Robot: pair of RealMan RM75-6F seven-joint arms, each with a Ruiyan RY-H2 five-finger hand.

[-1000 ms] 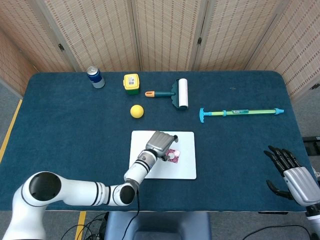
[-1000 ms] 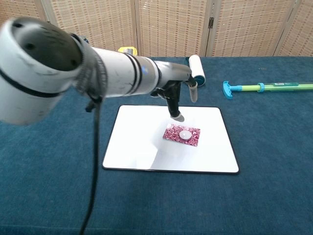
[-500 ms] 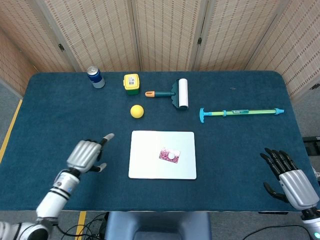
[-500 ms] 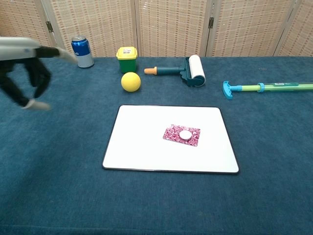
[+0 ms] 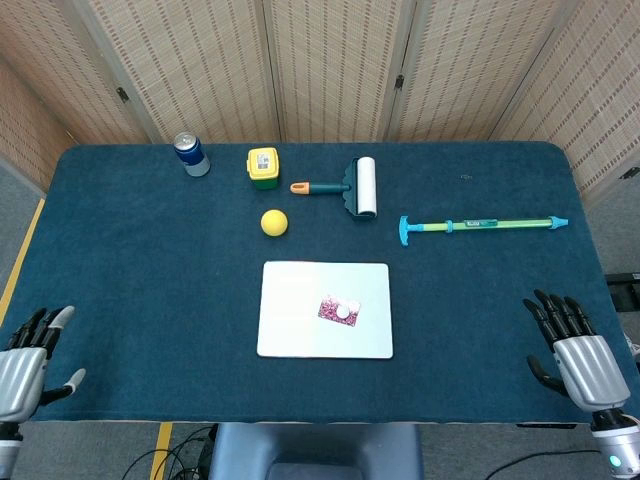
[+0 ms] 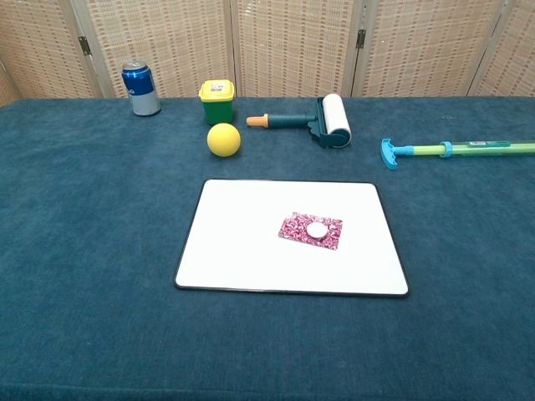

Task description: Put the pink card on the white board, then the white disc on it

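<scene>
White disc (image 6: 317, 229) sat on pink card (image 6: 310, 230) | my left hand (image 5: 20, 365), right hand (image 5: 578, 350) hung empty, fingers spread | a table bump could've slid the disc.

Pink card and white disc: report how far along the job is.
Done: the pink card lies flat on the white board, and the white disc sits on top of the card. In hand: nothing; the left robot hand and the right robot hand are both open at the near corners of the table, far from the board. Left: nothing visible, both placements look complete.
</scene>
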